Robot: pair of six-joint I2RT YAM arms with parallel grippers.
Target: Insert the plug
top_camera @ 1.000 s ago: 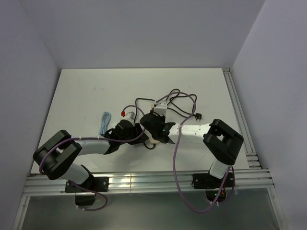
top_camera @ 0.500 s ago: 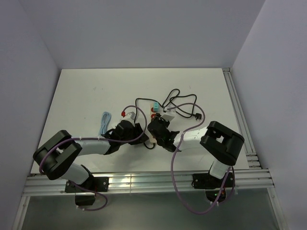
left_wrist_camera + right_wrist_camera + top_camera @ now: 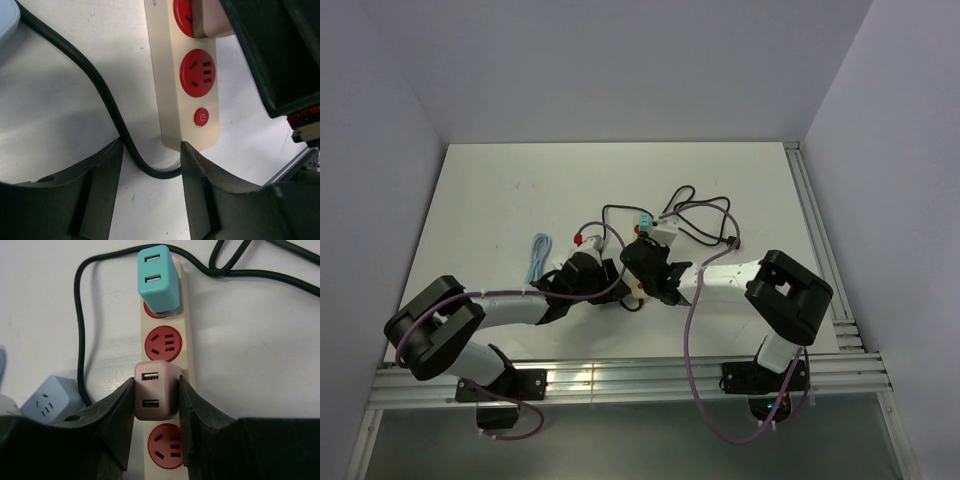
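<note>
Top external: both arms reach in to the middle of the table point(image 3: 490, 200). The left gripper point(image 3: 612, 274) and right gripper point(image 3: 640, 258) sit close together. A teal charger point(image 3: 644, 221) lies just beyond the right gripper. A light-blue cable point(image 3: 538, 257) lies just beyond the left forearm. The cluster is well apart from the side rail point(image 3: 812, 230), with bare surface to the left and toward the far edge.

Left wrist: the left gripper's fingers point(image 3: 100, 190) are spread and hold nothing. The end of the cream power strip point(image 3: 165, 100), with its red switch point(image 3: 201, 117), sits just ahead of one finger. A black cord point(image 3: 107, 100) curves through the gap. One free red socket point(image 3: 197, 73) is next to the switch.

Right wrist: the pink plug point(image 3: 156, 390) stands on the strip, pinched between the right gripper's fingers point(image 3: 120, 415) on both sides. How deep it sits cannot be told. There is a free socket on each side of it along the strip. A blue socket cube point(image 3: 50, 402) lies to the left. The strip's right edge is open.
</note>
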